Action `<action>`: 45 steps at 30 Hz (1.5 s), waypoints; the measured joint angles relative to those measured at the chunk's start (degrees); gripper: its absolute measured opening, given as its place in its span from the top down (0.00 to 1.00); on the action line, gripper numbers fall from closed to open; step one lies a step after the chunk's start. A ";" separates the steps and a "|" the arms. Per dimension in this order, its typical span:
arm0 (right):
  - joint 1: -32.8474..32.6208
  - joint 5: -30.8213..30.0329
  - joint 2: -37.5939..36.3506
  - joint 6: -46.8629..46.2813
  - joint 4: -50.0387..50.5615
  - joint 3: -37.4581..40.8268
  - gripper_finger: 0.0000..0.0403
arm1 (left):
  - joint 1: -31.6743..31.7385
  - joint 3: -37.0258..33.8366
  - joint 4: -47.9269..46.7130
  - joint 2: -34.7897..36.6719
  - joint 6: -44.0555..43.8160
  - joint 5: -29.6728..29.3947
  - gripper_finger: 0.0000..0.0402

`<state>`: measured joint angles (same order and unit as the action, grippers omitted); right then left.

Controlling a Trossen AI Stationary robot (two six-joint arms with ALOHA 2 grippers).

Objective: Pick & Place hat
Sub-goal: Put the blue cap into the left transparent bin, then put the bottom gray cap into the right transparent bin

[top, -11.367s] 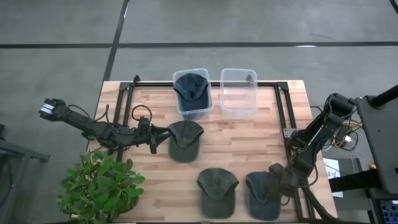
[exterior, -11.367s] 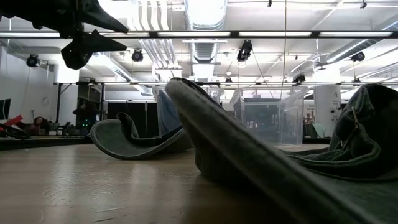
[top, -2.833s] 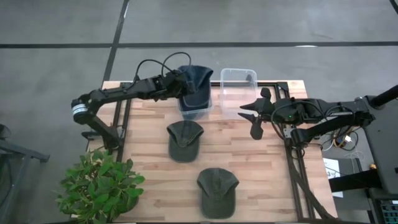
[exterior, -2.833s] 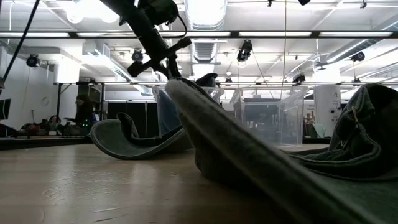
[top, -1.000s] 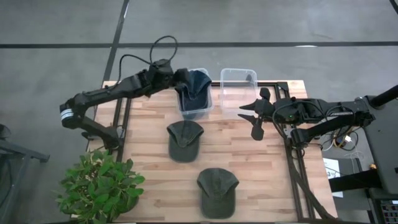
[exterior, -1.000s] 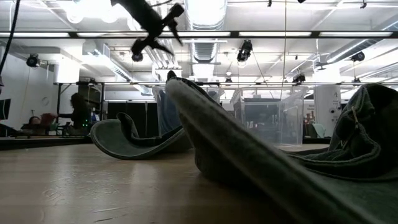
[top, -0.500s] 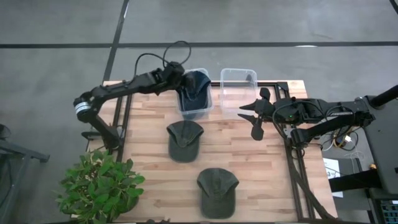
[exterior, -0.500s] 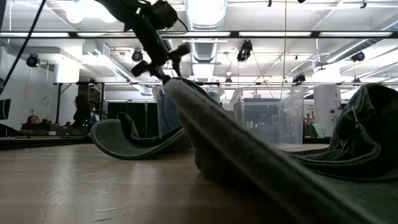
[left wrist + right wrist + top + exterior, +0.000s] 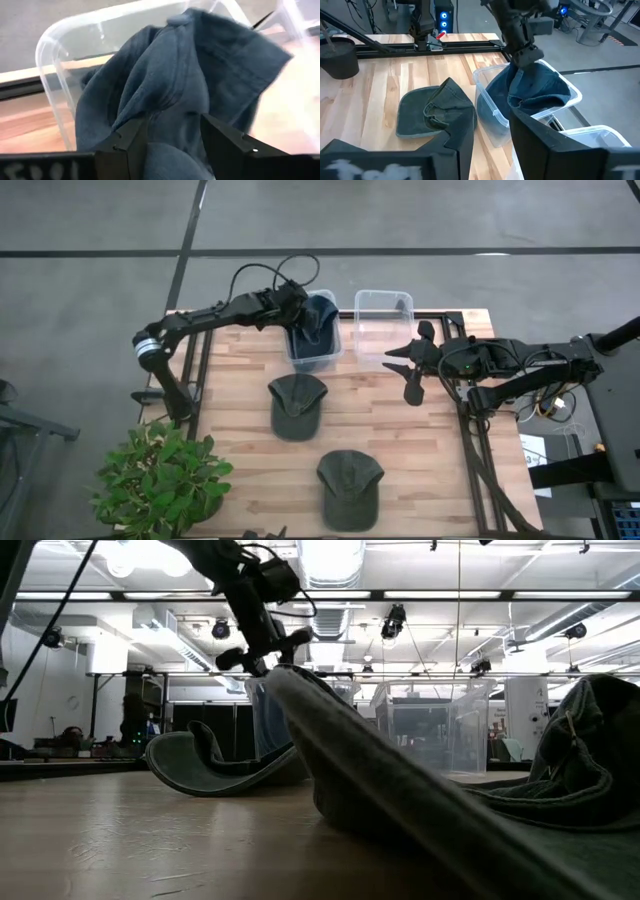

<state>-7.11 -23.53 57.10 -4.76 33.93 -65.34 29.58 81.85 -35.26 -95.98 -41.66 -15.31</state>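
Note:
A dark blue hat point(image 9: 318, 323) sits bunched in the left clear bin point(image 9: 300, 358) at the table's far edge. My left gripper point(image 9: 297, 310) is at the bin's left side, over its rim, shut on the hat point(image 9: 200, 75). My right gripper point(image 9: 400, 362) hovers open by the table's right side, near the empty bin, with nothing between its fingers point(image 9: 540, 140). Two green hats point(image 9: 297, 405) point(image 9: 350, 485) lie crown up on the wood. My left gripper pinches a bunched fold of the blue hat's cloth point(image 9: 172, 131) between its two fingers point(image 9: 131, 142). It comes slanting down from the table's left. The cloth rises to the fingers point(image 9: 522, 62) while the rest of the hat lies inside the bin.
An empty clear bin point(image 9: 383, 330) stands right of the filled one. A black frame point(image 9: 455, 370) runs along the table's sides and back. A potted plant point(image 9: 160, 480) stands at the near left corner. Bare wood lies between the green hats and the right edge.
My left gripper has come down toward the left bin with the blue hat, and its arm has swung toward the table's right. The hat has sunk deeper and bunched narrower in the bin.

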 joint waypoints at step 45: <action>-13.63 22.57 3.65 -26.32 9.45 3.76 0.73 | -34.34 -20.12 -16.35 21.29 -14.63 -7.18 0.56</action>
<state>-20.74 -0.96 60.75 -31.08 43.38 -61.58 -4.75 61.73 -51.62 -74.69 -56.29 -22.49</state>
